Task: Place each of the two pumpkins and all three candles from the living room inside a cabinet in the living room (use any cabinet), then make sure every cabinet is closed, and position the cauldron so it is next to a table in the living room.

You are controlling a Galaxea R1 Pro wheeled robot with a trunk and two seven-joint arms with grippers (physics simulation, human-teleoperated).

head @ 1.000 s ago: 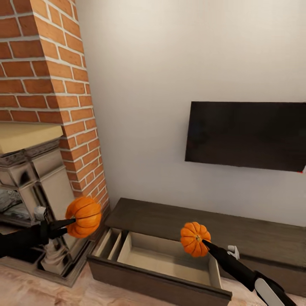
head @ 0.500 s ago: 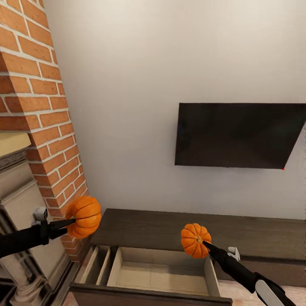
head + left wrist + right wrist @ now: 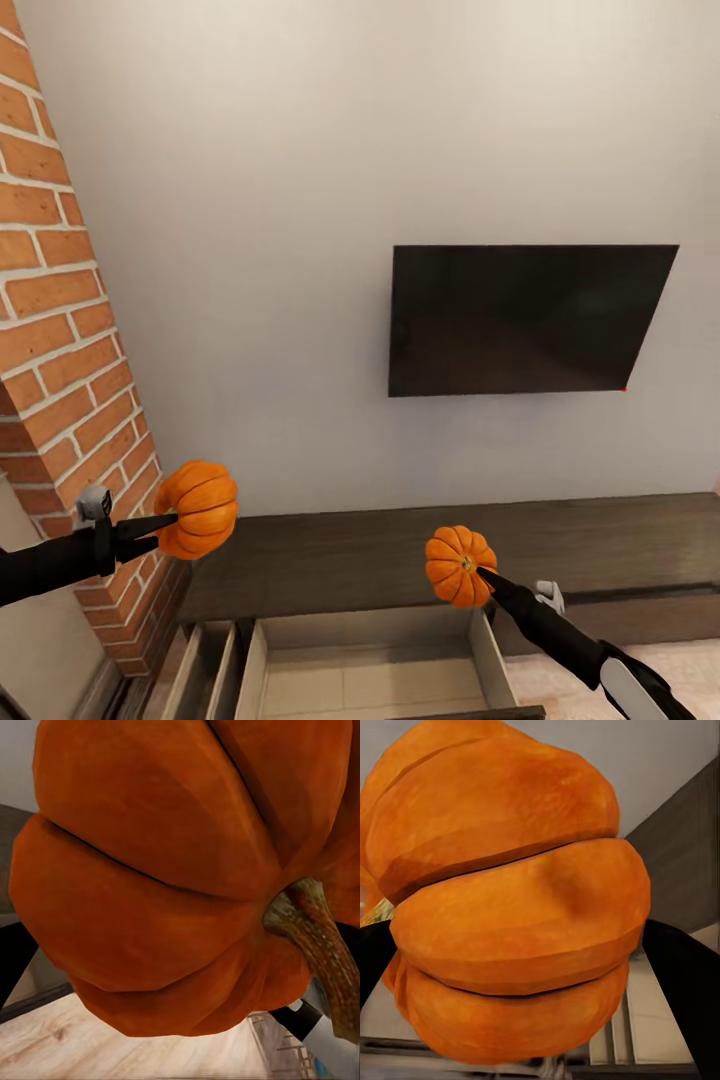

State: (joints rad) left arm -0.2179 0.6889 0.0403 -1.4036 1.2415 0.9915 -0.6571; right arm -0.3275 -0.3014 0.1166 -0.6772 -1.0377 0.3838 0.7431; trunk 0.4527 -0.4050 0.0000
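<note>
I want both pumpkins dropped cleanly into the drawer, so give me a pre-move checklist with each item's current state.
1. Left gripper holds the larger pumpkin: ok.
2. Right gripper holds the smaller pumpkin: ok.
3. Cabinet drawer pulled open: ok.
4. Drawer's main compartment free of contents: ok for the part in view; its front is cut off.
5. Smaller pumpkin above the drawer opening: cannot tell.
6. Larger pumpkin above the drawer: not ok, it hangs by the brick column.

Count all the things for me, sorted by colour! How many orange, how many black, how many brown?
Orange: 2, the larger pumpkin and the smaller pumpkin
Black: 1, the TV screen
Brown: 1, the cabinet with its open drawer
Total: 4
</note>
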